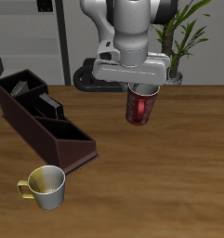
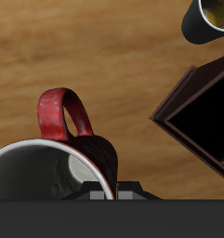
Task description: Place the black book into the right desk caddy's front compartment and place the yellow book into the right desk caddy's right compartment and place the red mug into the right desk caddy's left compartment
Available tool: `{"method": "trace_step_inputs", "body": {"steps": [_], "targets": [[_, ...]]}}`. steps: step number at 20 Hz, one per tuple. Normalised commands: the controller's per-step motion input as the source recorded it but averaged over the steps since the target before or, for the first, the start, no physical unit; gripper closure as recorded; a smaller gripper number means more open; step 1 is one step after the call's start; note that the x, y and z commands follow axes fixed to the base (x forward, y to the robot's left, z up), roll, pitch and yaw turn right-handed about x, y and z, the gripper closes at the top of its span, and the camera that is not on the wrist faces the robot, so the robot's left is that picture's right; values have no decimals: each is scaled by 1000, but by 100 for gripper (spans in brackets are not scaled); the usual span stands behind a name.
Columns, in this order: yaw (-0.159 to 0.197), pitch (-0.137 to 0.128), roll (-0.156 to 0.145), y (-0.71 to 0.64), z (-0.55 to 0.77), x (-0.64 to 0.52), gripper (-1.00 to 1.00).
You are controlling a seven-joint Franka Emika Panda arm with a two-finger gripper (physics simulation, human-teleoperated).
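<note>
Had my pincer (image 1: 142, 86) clamped on the mug (image 1: 141, 106) rim, lifted beside the caddy (image 1: 44, 125), so it'd clear the walls.

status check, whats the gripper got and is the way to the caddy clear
Gripper shut on red mug, lifted off the table. Right desk caddy low-end section empty, books in the other sections. Cream mug sits near the caddy's low end, off the direct path.
</note>
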Motion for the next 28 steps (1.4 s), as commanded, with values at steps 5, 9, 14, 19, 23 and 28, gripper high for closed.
{"method": "trace_step_inputs", "body": {"steps": [5,9,14,19,23,28], "targets": [[118,-10,-17,-342,146,-220,100],[122,4,29,-208,53,-135,100],[124,-48,15,-193,80,-201,100],[28,-30,-17,-234,161,-129,100],[37,-30,-38,-326,239,-63,100],[-19,-17,-28,-341,253,31,100]]}}
